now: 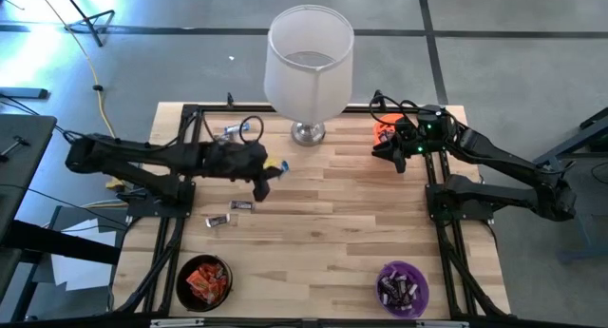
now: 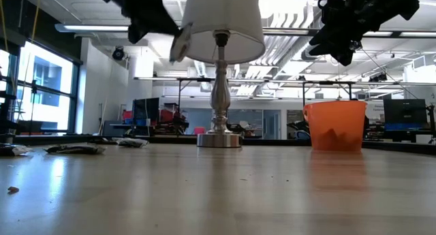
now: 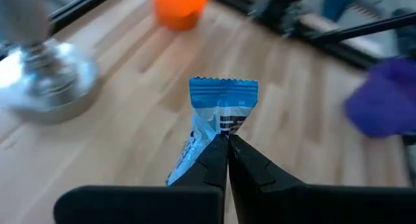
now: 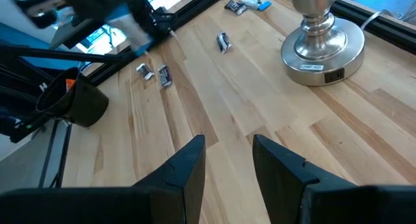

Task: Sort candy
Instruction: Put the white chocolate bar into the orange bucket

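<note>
Pale wooden planks form the bench (image 1: 332,223), on which a lamp (image 1: 309,71) is set near the far edge. A blue-white candy (image 3: 218,117) is pinched in the closed left gripper (image 1: 263,183), held above the bench. Two more candies (image 1: 231,212) are seen lying below it. The right gripper (image 4: 227,160) is held apart, empty, above the orange bowl (image 1: 383,130).
</note>
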